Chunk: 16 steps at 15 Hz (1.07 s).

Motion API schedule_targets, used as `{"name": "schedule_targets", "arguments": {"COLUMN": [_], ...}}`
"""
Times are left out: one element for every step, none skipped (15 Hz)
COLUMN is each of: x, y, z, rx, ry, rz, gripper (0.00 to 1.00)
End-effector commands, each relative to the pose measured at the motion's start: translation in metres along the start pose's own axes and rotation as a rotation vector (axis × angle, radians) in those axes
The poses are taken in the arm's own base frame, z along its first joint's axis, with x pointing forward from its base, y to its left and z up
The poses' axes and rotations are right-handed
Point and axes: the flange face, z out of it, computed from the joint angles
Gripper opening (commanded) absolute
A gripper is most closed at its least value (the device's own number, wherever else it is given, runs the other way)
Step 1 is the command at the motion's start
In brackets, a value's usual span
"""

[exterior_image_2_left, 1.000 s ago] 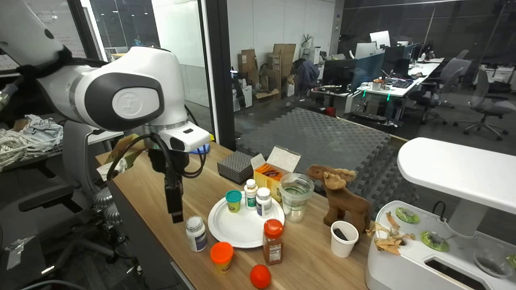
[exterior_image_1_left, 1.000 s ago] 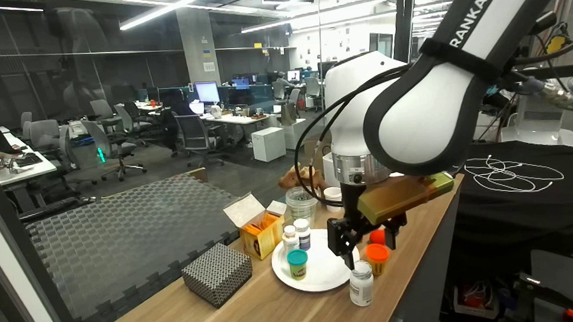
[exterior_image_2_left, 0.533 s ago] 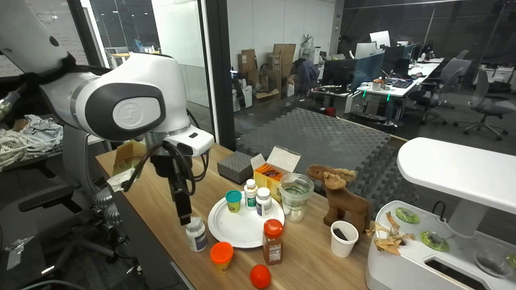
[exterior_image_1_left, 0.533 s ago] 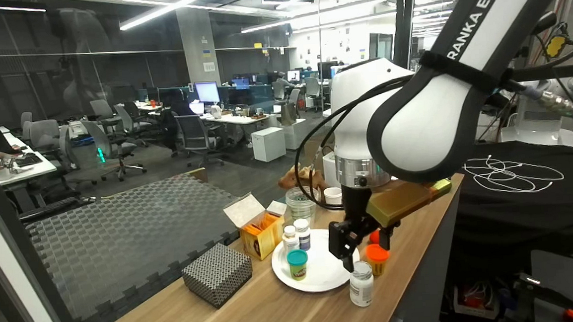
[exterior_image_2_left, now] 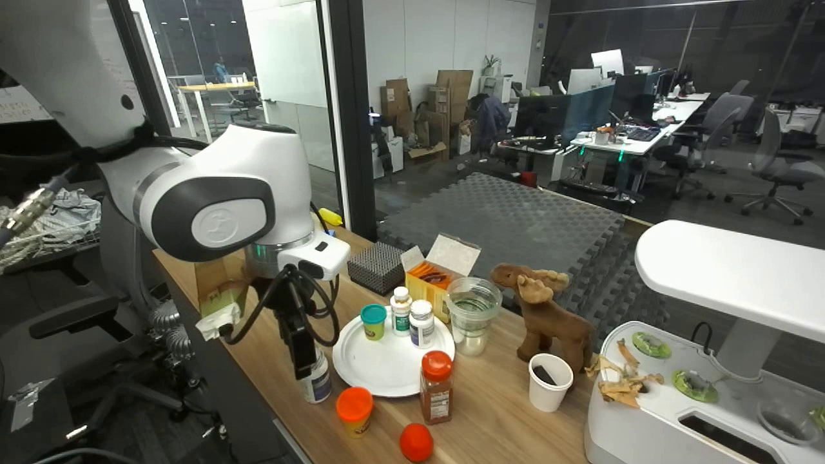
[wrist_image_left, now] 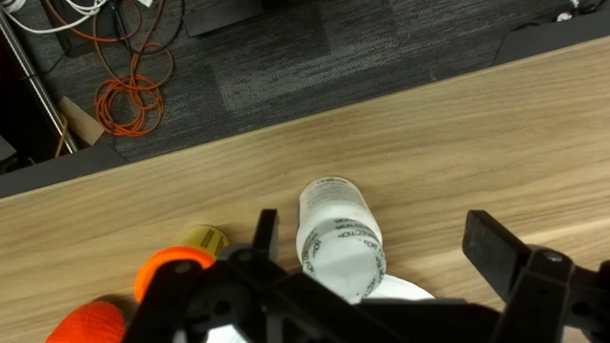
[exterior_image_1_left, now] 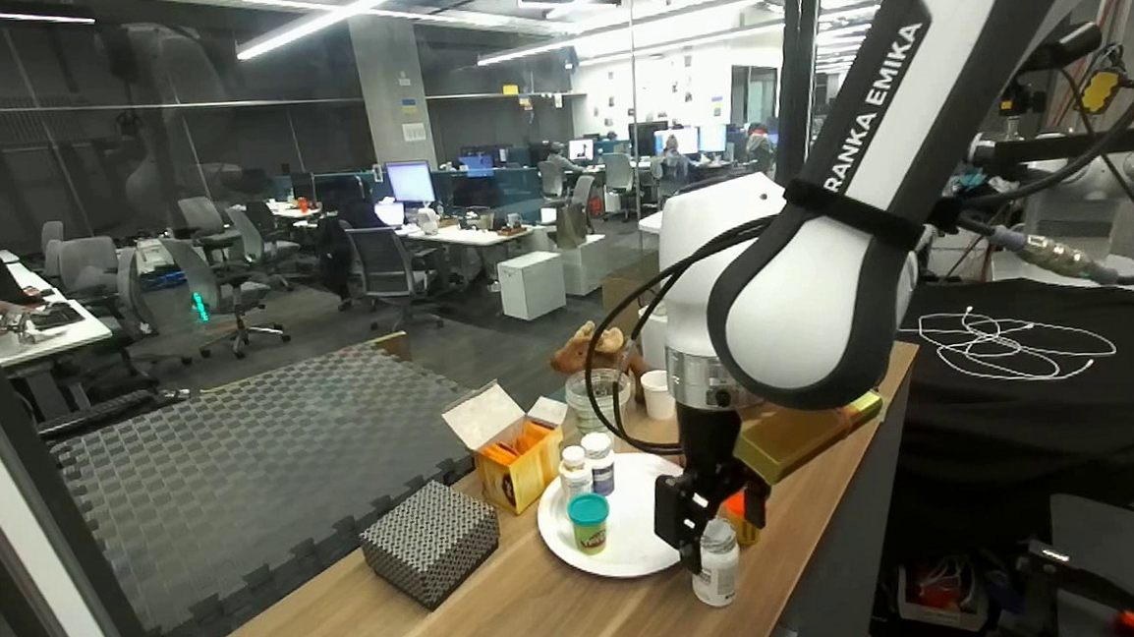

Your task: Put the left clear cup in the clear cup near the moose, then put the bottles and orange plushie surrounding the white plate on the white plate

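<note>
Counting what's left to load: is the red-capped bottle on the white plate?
No, in an exterior view the red-capped bottle stands on the wooden tabletop, outside the rim of the white plate.

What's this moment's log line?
pincer: open; between fingers in wrist view: white pill bottle, upright; held: nothing; also off white plate: orange-lidded Play-Doh tub, red-capped spice bottle, orange plushie

Plushie (wrist_image_left: 88, 325), wrist view, eight o'clock: cut off by lower edge. Plate (wrist_image_left: 402, 289), same view, six o'clock: partly hidden behind gripper (wrist_image_left: 374, 233).
</note>
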Motion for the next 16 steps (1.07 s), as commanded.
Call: {"name": "schedule_targets", "arguments": {"x": [0.0129, 0.0142, 0.0154, 0.0168, 0.0174, 0.0184, 0.0192, 0.0198, 0.0199, 0.0192, 0.0193, 0.0183, 0.0182, 0.0175, 0.0166, 0.0158], "y": [-0.0036, -0.0034, -0.0028, -0.0022, -0.0016, -0.0011, -0.0005, 0.0003, 0.0007, 0.0007, 0.0001, -0.0008, -0.0010, -0.0014, -0.0021, -0.0028], "z": [0.0061, 0.0077, 0.0086, 0.0090, 0.0094, 0.0098, 0.0100, 0.0102, 0.0102, 0.0096, 0.0077, 0.0068, 0.0060, 0.0053, 0.0041, 0.0028], "rx": [0.037, 0.039, 0.044, 0.047, 0.047, 0.049, 0.048, 0.046, 0.045, 0.043, 0.041, 0.038, 0.035, 0.033, 0.030, 0.025], "ry": [0.006, 0.003, 0.000, 0.002, 0.003, 0.003, 0.004, 0.005, 0.006, 0.009, 0.014, 0.017, 0.020, 0.021, 0.022, 0.023], "rz": [-0.016, -0.016, -0.010, -0.008, -0.003, 0.001, 0.004, 0.010, 0.011, 0.013, 0.013, 0.012, 0.012, 0.012, 0.013, 0.013], "gripper": [1.00, 1.00, 0.80, 0.75, 0.66, 0.58, 0.51, 0.42, 0.35, 0.27, 0.25, 0.28, 0.27, 0.28, 0.28, 0.28]}}
